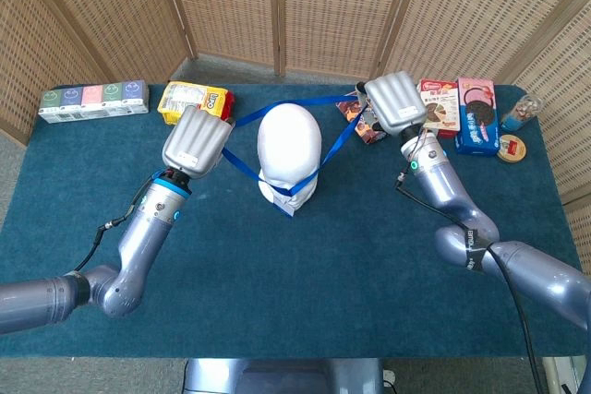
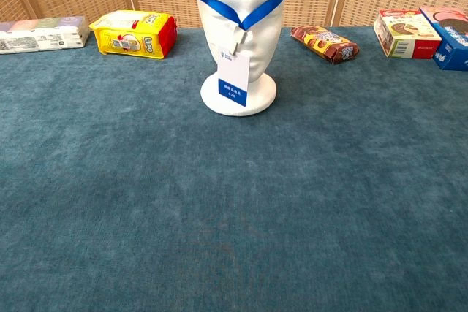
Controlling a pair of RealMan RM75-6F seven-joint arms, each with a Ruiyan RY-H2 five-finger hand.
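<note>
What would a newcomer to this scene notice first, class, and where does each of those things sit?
The eye goes first to the white foam head standing mid-table on the blue cloth, with a blue lanyard looped around it and a badge hanging at its front. The left hand and right hand hold the lanyard stretched out on either side. Snack packs line the far edge, a yellow pack among them.
</note>
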